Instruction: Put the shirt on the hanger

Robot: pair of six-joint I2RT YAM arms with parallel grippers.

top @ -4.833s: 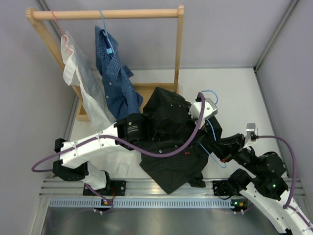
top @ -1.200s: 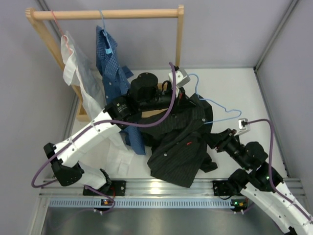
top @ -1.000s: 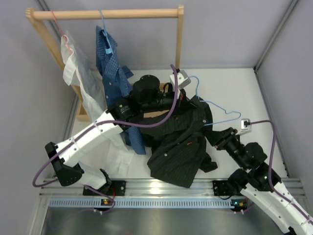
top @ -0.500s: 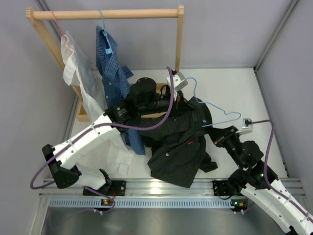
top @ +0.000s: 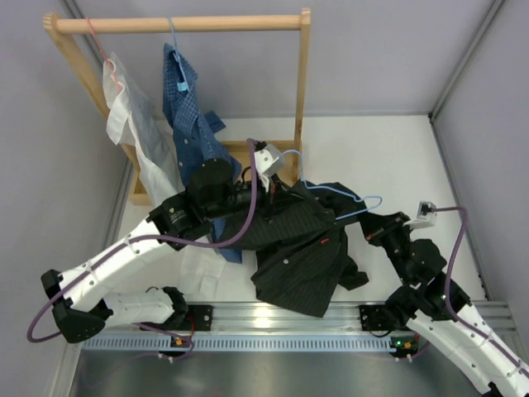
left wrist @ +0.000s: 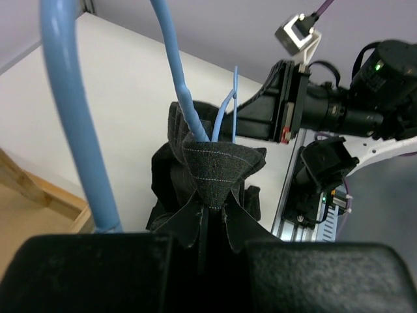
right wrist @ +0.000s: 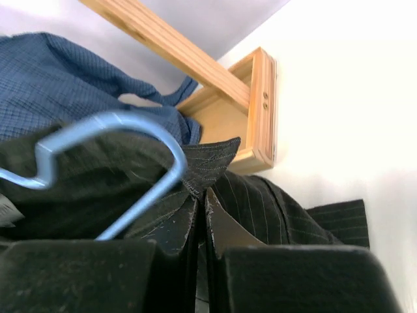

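White table (top: 397,157), jaws pinching shirt (top: 293,248), hanger (left wrist: 85,130)

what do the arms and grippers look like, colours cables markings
Both arms, left arm and right arm, have white shells, black joints and a looping purple cable. Each wrist carries a small grey camera block. The left gripper and right gripper have blocky black fingers.

- Three shirts: one black pinstriped shirt (top: 297,252), one blue checked shirt (top: 192,124), one white shirt (top: 132,124).
- Three wire hangers: one light-blue hanger (left wrist: 70,117), one blue hanger (top: 183,78), one pink hanger (top: 97,45).
- One wooden clothes rail (top: 182,24).
- Two robot arms: left arm (top: 140,248), right arm (top: 450,327).
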